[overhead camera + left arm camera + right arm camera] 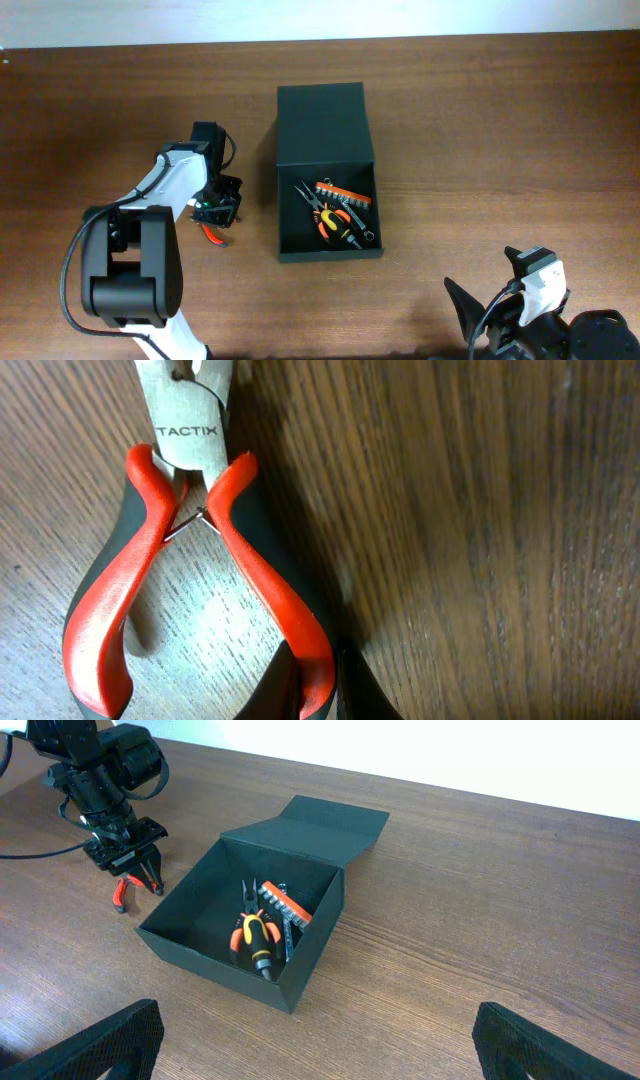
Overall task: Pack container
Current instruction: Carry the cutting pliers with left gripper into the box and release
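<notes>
Lower corners of the right wrist view: the right gripper (315, 1012), its dark fingers spread wide over the wood-grain table (480, 890). At centre frame sits the container (210, 960), a matte dark green box with its flap lid folded back and orange-handled hand tools (262, 930) inside. Upper left, the left gripper (140, 878) stands over red-handled pliers (122, 892). Only its own close-up shows narrow jaws pinching one glossy curved handle, a wire spring (185, 525) and TACTIX stamped in steel

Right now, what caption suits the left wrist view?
Red-handled pliers on the wooden table, left gripper at one handle.
</notes>
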Robot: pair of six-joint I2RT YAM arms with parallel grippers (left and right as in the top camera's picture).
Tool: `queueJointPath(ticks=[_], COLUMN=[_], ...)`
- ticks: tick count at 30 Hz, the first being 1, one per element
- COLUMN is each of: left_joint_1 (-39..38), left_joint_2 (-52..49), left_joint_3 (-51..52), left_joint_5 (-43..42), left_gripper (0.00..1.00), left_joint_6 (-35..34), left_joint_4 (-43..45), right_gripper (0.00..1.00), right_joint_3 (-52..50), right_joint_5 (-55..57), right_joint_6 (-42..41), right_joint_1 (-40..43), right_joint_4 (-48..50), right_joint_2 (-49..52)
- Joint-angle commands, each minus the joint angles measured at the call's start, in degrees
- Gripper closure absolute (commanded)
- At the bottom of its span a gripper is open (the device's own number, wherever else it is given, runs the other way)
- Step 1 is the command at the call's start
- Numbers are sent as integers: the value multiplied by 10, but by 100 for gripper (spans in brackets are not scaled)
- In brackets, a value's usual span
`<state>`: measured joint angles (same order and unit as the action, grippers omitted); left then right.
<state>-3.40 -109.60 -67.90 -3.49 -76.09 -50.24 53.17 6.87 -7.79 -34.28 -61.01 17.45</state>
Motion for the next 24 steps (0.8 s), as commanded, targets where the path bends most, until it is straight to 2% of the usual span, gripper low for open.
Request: queueJointPath(ticks=[1, 6, 12, 19, 24], left_joint_1=[-1, -33, -115, -224, -288], left_joint_2=[50, 135, 220, 230, 223], left_joint_3=[8, 2, -41, -116, -125], left_joint_5=[-1, 17, 43, 69, 81], left_gripper=[98, 98, 98, 98, 98], left_joint_6=[-1, -1, -1, -12, -82], left_joint_4=[-3, -3, -3, -3, -4], right_gripper=[1, 1, 1, 1, 2], right_joint_3=[-2, -2, -2, -2, -2], right_joint_5=[9, 9, 9, 9, 9], right_joint_6=[-7, -7, -7, -7, -7], right_joint_1=[2, 2, 2, 2, 2], right_joint_4=[3, 3, 3, 3, 3], right_joint_2=[-4, -4, -4, -4, -4])
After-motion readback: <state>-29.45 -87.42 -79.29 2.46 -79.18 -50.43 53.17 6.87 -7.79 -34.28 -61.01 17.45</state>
